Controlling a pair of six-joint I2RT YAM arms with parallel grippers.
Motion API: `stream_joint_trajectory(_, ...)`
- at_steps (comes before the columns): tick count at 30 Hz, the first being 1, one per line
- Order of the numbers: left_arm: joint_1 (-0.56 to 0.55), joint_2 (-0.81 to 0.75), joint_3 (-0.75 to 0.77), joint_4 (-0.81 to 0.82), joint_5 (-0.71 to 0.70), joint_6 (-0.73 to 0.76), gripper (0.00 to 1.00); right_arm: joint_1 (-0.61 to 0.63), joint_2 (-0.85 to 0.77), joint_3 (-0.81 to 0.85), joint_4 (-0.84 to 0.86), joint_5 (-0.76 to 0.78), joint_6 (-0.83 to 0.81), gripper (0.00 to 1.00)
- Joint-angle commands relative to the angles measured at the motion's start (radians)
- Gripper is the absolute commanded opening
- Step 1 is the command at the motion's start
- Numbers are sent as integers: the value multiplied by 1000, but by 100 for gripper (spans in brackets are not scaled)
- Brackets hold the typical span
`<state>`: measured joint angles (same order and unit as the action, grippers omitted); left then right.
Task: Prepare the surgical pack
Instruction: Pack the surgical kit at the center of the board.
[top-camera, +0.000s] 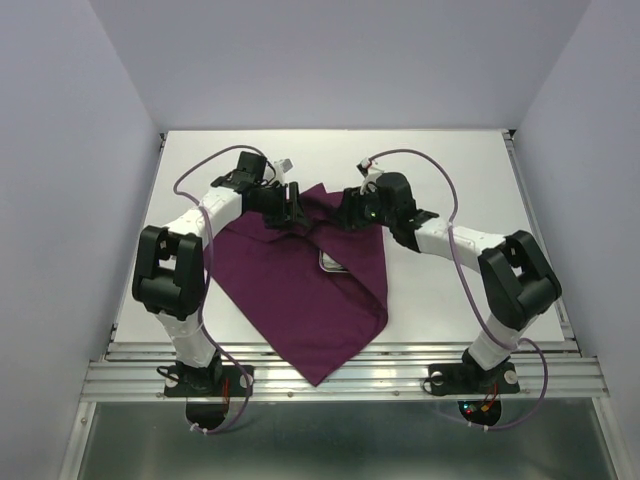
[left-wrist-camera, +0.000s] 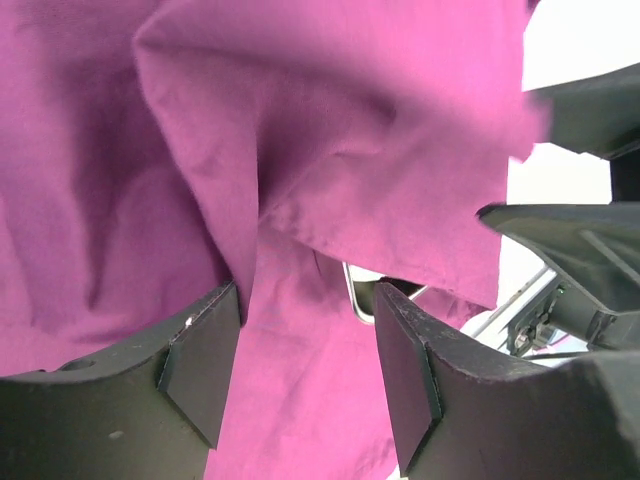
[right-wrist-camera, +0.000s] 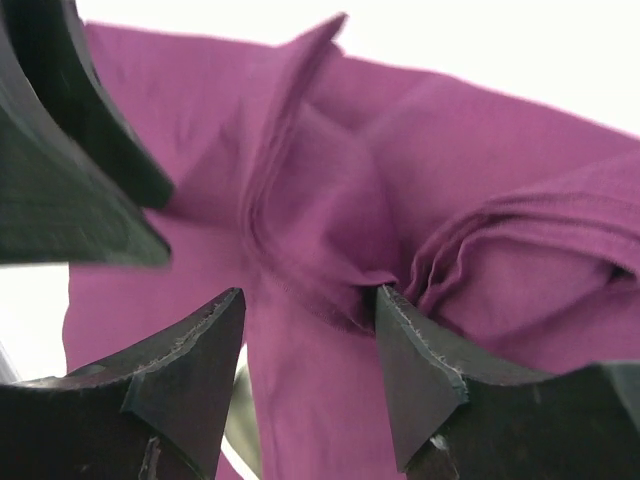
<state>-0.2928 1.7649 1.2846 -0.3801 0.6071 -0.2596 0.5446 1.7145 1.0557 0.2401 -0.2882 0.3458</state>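
Top external view: the deep-purple cloth wrap (top-camera: 300, 300) lies on the white table (top-camera: 460, 170), roughly midway between the two arms, with one pointed corner reaching the table's near edge. Its far part is gathered into loose folds. A small corner of the steel tray (top-camera: 328, 262) shows through a gap in the cloth near the middle; the rest of the tray is covered.

Both claws sit over the bunched far end of the cloth, close to each other. The left claw (top-camera: 293, 205) is at the far left of the folds and the right claw (top-camera: 350, 205) at the far right.

In the left wrist view, the left claw's dark fingers (left-wrist-camera: 200, 370) stand spread apart. A draped fold of purple cloth runs down towards the gap between them, but nothing is pinched. Just beyond the gap a curved bit of the tray's rim peeks out from under a flap of cloth. Dark parts of the right claw fill the right edge of this view, with bare table behind them.

In the right wrist view, the right claw is likewise spread. Its fingertips rest low against a pleated ridge of cloth without gripping it. The fabric rises in a peak beyond them, and the left claw's fingers loom at the upper left.

The left arm (top-camera: 170, 270) and right arm (top-camera: 515, 280) bend inward from their bases at the near edge.
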Motion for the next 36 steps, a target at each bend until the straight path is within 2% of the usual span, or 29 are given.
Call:
stream_joint_trajectory(1, -2, -100, -24, -31, -23, 23, 65, 9, -84, -33, -64, -92, -86, 59)
stream_joint_trajectory(9, 29, -255, -16, -39, -66, 2, 64, 9, -139, -78, -205, -94, -152, 57)
stream_joint_trajectory(11, 40, -265, -7, -13, -64, -33, 68, 9, -182, -97, -203, -80, -159, 56)
stream_joint_trajectory(13, 41, -240, 22, 0, -75, -52, 72, 9, -219, -114, -209, -57, -159, 57)
stream_joint_trajectory(17, 40, -162, 87, 36, -150, -61, 74, 9, -291, -148, -187, 33, -131, 59)
stream_joint_trajectory(23, 8, -76, 193, -8, -246, -93, 75, 9, -435, -240, -160, 357, -25, 64)
stream_joint_trajectory(25, -22, -76, 197, -5, -279, -127, 83, 9, -493, -279, -160, 438, -10, 71)
stream_joint_trajectory(26, -31, -76, 199, 0, -306, -156, 91, 9, -525, -293, -169, 475, -2, 75)
stream_joint_trajectory(33, -52, -27, 263, 30, -339, -216, 93, 9, -590, -303, -232, 527, -7, 79)
stream_joint_trajectory(36, -72, 31, 312, -15, -372, -225, 88, 9, -604, -316, -237, 528, 1, 80)
